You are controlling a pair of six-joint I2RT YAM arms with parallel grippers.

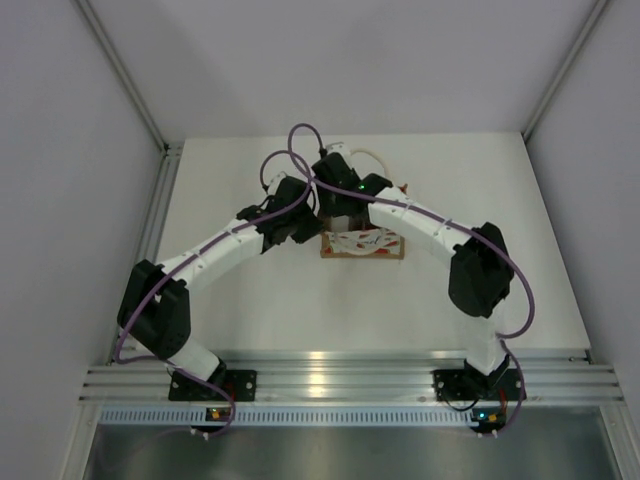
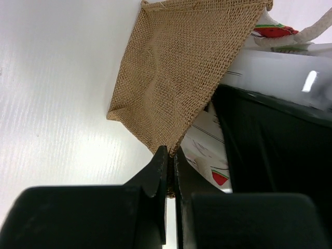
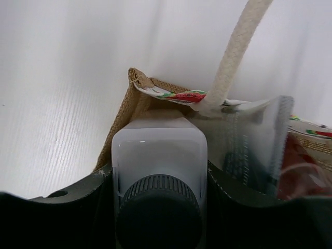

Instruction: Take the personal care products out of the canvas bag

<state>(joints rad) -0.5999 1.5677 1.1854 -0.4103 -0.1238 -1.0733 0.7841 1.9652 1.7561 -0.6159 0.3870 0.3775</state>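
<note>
The step in hand looks like the first extraction: the white bottle [image 3: 158, 148] is gripped but not yet clear of the canvas bag [image 1: 362, 244], which stands mid-counter [image 1: 250, 300] with its printed panel facing the arms' bases.

The right tool [image 3: 158, 174] is clenched on the white bottle, one finger pressed against each flat side of its body, just below the shoulder. The bottle sits in the corner of the bag, close against the burlap wall and under the red-trimmed rim. Its dark grey cap [image 3: 158, 212] faces the wrist camera, so its long axis runs along the tool's reach, with the cap pointing out of the bag and the base pointing into it. Since the arm comes in from above the bag, the bottle is probably upright.

The left tool [image 2: 170, 161] is pinched shut on a thin edge of the bag's burlap at an outer corner, apparently to hold the bag down.

The white rope handle [image 3: 233, 52] rises from the rim just beside the bottle. A red bottle [image 3: 298, 166] shows farther along inside the bag, behind a pale translucent shape I cannot identify.

The next move calls for a straight pull along the bottle's axis that clears the rim and the handle loop. The left pinch should stop the light bag from lifting with it.
</note>
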